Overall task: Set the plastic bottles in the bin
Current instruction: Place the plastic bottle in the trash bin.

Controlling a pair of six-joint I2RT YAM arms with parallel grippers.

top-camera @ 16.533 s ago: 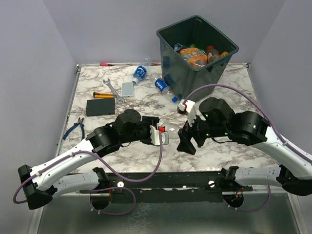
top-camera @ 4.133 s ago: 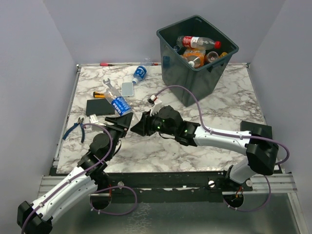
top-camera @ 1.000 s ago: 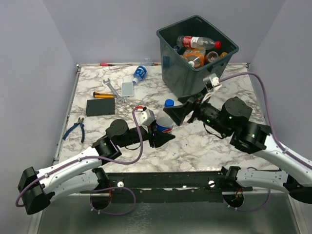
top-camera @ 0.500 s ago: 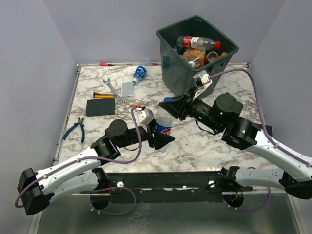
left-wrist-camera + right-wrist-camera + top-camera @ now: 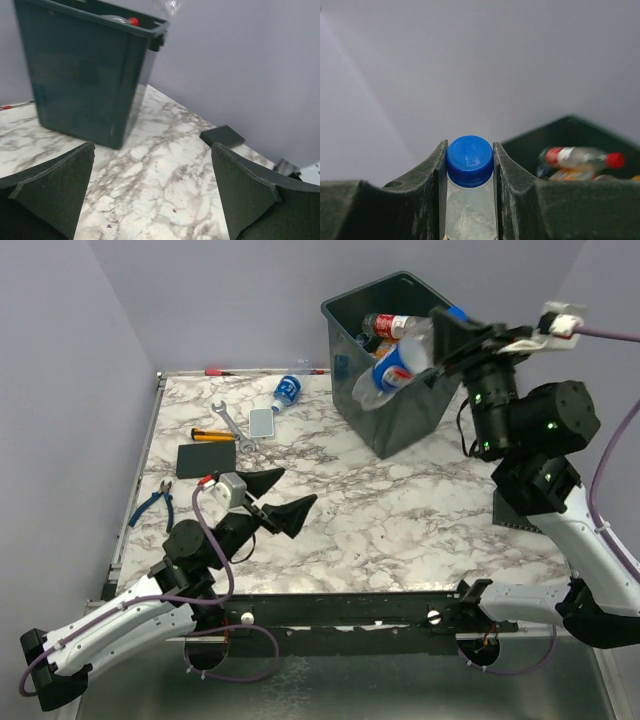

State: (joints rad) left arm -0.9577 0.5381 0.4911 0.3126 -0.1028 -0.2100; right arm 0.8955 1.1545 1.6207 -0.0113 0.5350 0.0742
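A clear plastic bottle (image 5: 393, 367) with a blue label and blue cap (image 5: 469, 160) hangs tilted above the near rim of the dark bin (image 5: 398, 425). My right gripper (image 5: 450, 328) is raised high and shut on the bottle's neck (image 5: 469, 150). Inside the bin lie other bottles, among them a red-labelled one (image 5: 388, 324) (image 5: 577, 157) and orange ones. One more blue-labelled bottle (image 5: 287, 392) lies on the table at the back. My left gripper (image 5: 280, 496) hovers open and empty over the front left of the marble table (image 5: 152, 146), facing the bin (image 5: 80, 75).
A wrench (image 5: 232, 425), an orange-handled tool (image 5: 212, 435), a small grey slab (image 5: 261, 422), a black slab (image 5: 206, 460) and blue-handled pliers (image 5: 153, 503) lie at the left. Another black slab (image 5: 222, 136) sits at the right edge.
My right gripper closed on the bottle's neck and carried it from the table's middle up over the bin. My left gripper let go of it, opened wide and drew back left.
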